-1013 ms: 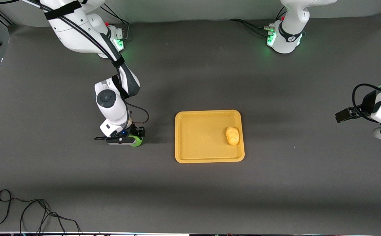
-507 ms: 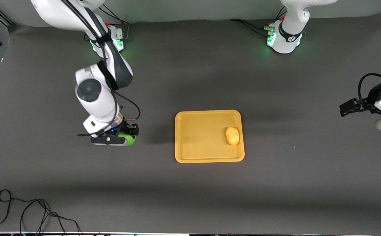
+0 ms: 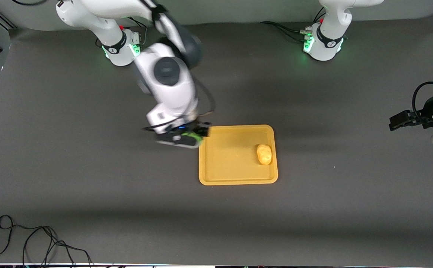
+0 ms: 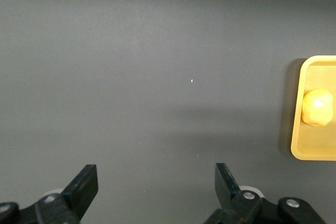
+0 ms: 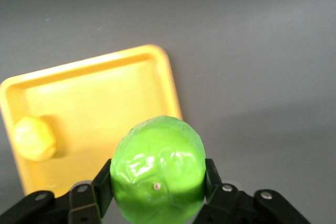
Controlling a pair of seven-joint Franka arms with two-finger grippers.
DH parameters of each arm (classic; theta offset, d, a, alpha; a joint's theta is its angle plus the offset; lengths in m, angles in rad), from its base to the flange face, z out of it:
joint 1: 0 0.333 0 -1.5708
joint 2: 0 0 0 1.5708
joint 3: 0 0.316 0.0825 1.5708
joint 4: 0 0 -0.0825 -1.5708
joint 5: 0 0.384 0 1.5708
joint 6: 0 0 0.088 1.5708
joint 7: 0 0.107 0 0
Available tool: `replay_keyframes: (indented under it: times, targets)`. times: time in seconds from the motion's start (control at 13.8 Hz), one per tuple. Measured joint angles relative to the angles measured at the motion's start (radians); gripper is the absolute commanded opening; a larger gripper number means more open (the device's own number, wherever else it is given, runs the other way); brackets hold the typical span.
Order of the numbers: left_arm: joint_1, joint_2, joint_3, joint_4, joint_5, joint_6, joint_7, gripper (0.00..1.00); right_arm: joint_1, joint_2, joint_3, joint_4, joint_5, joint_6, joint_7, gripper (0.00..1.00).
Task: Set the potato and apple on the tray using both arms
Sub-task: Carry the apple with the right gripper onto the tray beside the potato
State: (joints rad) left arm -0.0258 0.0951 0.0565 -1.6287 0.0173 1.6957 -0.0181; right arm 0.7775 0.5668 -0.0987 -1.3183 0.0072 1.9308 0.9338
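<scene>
Loose black cable (image 3: 34,242) lay coiled on the matte dark grey table (image 3: 89,193) at the edge nearest the front camera. Tray (image 3: 216,175): flat yellow-orange plastic rectangle, rounded corners, low raised rim. Potato (image 3: 264,154) sat in it, lumpy oval, smooth yellow-orange skin, at the end toward the left arm, well apart from the right gripper. In the right wrist view the tray (image 5: 94,85) and potato (image 5: 34,138) showed below the held fruit.

Right gripper (image 3: 192,136), black two-finger, hung in the air over the tray's corner at the right arm's end, jaws clamped on the apple (image 3: 195,137). Apple (image 5: 157,166) was round, bright green, glossy, slightly faceted, pinched on both sides by the fingers (image 5: 89,195).

Left gripper (image 3: 400,120) hovered over bare table toward the left arm's end, well apart from the tray, holding nothing. Left wrist view: gripper (image 4: 156,187) spread wide, black fingertips (image 4: 84,182) far apart, tray (image 4: 296,129) and potato (image 4: 317,107) off to one edge.
</scene>
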Motion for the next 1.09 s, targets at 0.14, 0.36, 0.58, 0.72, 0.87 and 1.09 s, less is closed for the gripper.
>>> replay_keyframes:
  times: [0.14,0.36,0.58,0.72,0.87,1.09]
  targets:
    - [-0.001,0.0,0.0,-0.002,0.0,0.001,0.001,0.99,0.05,0.133,0.0,0.146,0.0,-0.01,0.094,0.53]
    - [-0.001,0.0,0.003,-0.011,0.0,0.005,0.011,0.99,0.079,0.285,-0.001,0.253,0.0,0.041,0.143,0.53]
    - [-0.007,0.0,0.003,-0.012,0.0,0.006,0.02,0.99,0.081,0.388,-0.003,0.275,0.0,0.168,0.146,0.53]
    - [-0.013,0.0,0.002,-0.013,0.0,0.005,0.021,1.0,0.081,0.444,-0.007,0.281,-0.001,0.242,0.146,0.53]
    - [-0.017,0.0,-0.002,-0.013,0.0,0.005,0.022,1.0,0.081,0.477,-0.01,0.288,-0.01,0.266,0.146,0.59]
    - [-0.02,0.0,-0.006,-0.013,0.0,0.004,0.022,1.0,0.081,0.487,-0.011,0.291,-0.013,0.267,0.146,1.0]
